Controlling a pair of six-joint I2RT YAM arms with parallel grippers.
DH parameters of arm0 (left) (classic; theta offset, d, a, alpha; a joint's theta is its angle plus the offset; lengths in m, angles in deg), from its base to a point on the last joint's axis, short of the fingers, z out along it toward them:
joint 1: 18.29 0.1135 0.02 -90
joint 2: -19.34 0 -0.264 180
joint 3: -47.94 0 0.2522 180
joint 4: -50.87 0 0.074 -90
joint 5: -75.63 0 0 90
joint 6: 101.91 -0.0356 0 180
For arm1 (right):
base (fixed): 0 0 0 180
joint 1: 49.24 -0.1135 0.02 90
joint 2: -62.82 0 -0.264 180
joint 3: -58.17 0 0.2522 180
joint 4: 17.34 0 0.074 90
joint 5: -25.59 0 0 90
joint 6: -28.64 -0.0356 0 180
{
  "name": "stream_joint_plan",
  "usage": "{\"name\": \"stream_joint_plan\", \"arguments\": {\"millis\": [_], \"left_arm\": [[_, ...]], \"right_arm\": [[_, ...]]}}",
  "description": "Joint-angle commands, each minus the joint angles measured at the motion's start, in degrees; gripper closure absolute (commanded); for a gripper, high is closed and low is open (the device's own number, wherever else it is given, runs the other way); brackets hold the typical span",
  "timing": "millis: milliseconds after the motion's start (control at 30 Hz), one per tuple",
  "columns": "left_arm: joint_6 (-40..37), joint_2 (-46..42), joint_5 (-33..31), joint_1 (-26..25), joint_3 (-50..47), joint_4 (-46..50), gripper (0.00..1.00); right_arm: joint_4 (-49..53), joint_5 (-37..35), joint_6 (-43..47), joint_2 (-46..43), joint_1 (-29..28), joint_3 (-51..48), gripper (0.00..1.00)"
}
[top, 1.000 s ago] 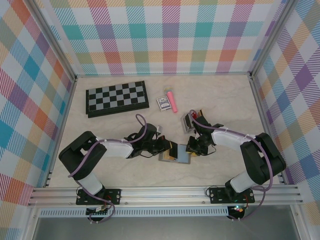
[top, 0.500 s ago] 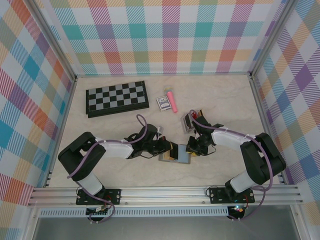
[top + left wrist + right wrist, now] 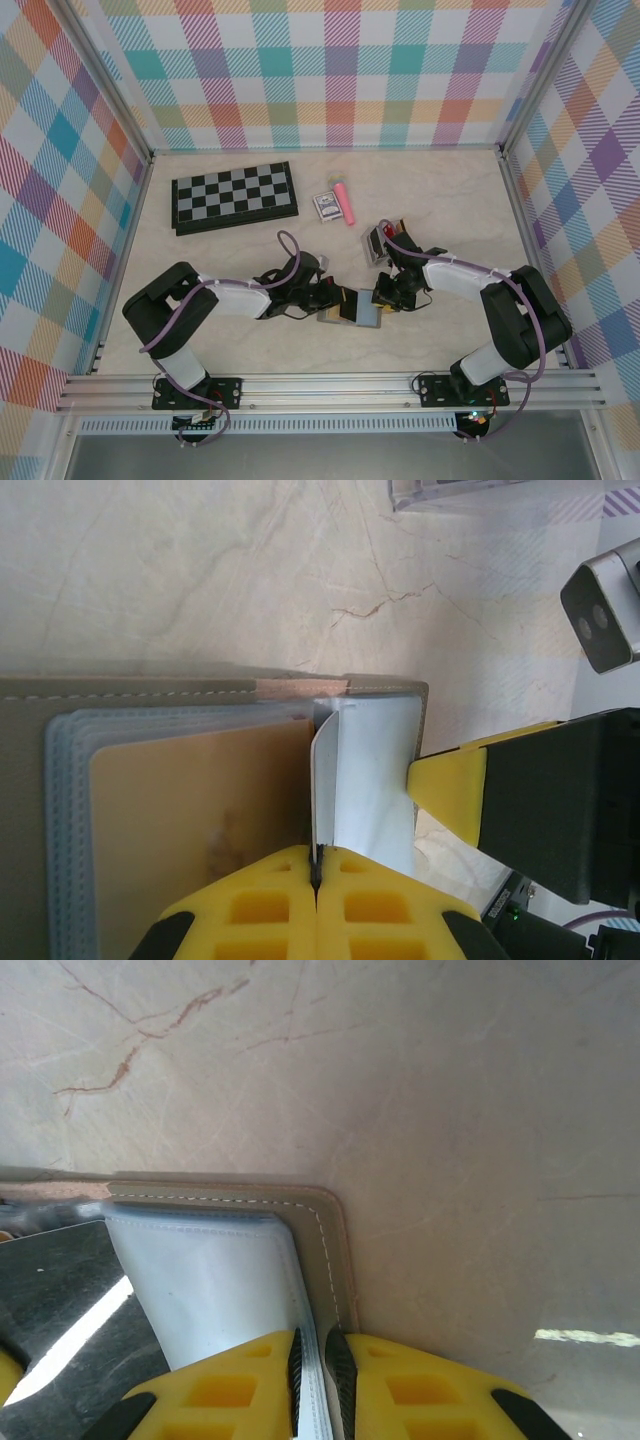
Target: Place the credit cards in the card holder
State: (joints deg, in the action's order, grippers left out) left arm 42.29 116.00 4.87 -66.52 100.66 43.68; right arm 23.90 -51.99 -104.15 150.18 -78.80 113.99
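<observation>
Top external view: the left pincer [image 3: 338, 300] has edged slightly closer to the card holder [image 3: 355, 310] than half a second ago. The holder and the right pincer [image 3: 385, 297] have not moved.

Left wrist view: the left pincer's [image 3: 315, 875] yellow pads are pressed narrowly together on a thin dark card [image 3: 325, 780], seen nearly edge-on at the open holder's sleeve. A tan-yellow credit card [image 3: 200, 820] lies in the sleeves beside that card.

Right wrist view: the right pincer [image 3: 310, 1360] is nipped tight on the holder's [image 3: 320, 1230] near edge. A dark glossy card [image 3: 60, 1300] beside the sleeve is partly cut off.

A slotted rack [image 3: 380, 240] just beyond the holder is partly hidden by the right arm. A chessboard [image 3: 235, 197], patterned card box [image 3: 326, 206] and pink tube [image 3: 344, 203] lie farther beyond the holder on the pale marbled desk [image 3: 450, 190], which is enclosed by plaid walls [image 3: 330, 70].
</observation>
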Motion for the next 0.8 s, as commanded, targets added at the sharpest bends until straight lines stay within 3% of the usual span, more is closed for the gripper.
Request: {"name": "stream_joint_plan", "arguments": {"millis": [0, 367, 767], "left_arm": [[-0.7, 1.7, -2.6, -1.2, 1.7, 2.1, 1.0], [-0.7, 3.4, -0.4, -1.3, 3.3, 1.4, 1.0], [-3.7, 0.4, 0.4, -1.4, 2.4, 7.5, 1.0]], "right_arm": [[-0.5, -3.3, 0.1, 4.1, -0.3, -2.4, 0.79], [-0.7, -3.0, -0.3, 3.8, -0.4, -2.3, 0.79], [-0.6, -3.3, -0.2, 4.0, -0.4, -2.0, 0.79]]}}
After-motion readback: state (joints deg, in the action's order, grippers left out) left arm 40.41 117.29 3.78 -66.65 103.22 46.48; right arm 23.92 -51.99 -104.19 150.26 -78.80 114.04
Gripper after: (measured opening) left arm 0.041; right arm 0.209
